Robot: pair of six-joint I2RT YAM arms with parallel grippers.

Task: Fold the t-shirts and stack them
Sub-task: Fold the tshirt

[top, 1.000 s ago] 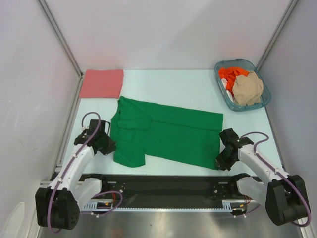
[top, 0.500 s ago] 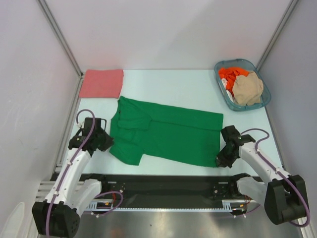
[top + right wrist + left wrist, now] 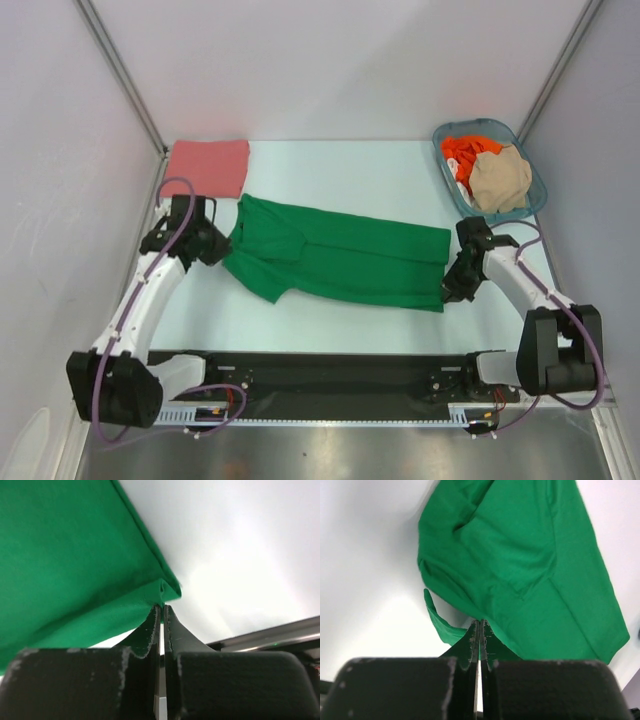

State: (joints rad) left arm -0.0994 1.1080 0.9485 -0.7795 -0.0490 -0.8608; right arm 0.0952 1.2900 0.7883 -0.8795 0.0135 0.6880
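The bright green t-shirt [image 3: 340,262] lies across the middle of the table, its near edge lifted. My left gripper [image 3: 215,243] is shut on its left shoulder edge; in the left wrist view the green cloth [image 3: 520,565] hangs from the pinched fingertips [image 3: 480,624]. My right gripper [image 3: 452,288] is shut on the shirt's near right corner, and the right wrist view shows the bunched green corner [image 3: 165,592] between the tips [image 3: 163,607]. A folded salmon-pink t-shirt [image 3: 207,166] rests at the back left. The orange-red [image 3: 462,153] and beige [image 3: 500,178] t-shirts lie in the basket.
The blue-grey plastic basket [image 3: 447,186] stands at the back right corner. White walls with metal posts enclose the table on three sides. A black rail [image 3: 330,375] runs along the near edge between the arm bases.
Both arms have carried the green shirt's near edge away from the table front toward the back. The right gripper closed on its corner during this time; the shirt now looks narrower front to back.
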